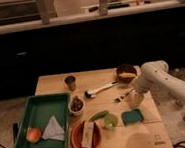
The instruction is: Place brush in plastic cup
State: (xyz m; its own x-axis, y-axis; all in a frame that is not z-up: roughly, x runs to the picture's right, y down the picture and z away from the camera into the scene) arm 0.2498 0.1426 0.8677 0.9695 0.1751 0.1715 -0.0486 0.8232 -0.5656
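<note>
Brush (101, 89) lies ungrasped; gripper (134, 100) beside fork (122, 96), grip state unreadable. Best grasp mid-handle, then lower upright into cup (110, 120).

Green tray (39, 107) with apple (32, 134) and cloth (54, 128), dark cup (70, 82), orange plate (74, 136), green sponge (132, 116), brown bowl (126, 73).

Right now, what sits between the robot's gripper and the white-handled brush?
In the camera view, a small metal fork lies on the table between the gripper and the brush.

Wooden table (52, 85), dark wall (82, 44) behind, dim light.
</note>
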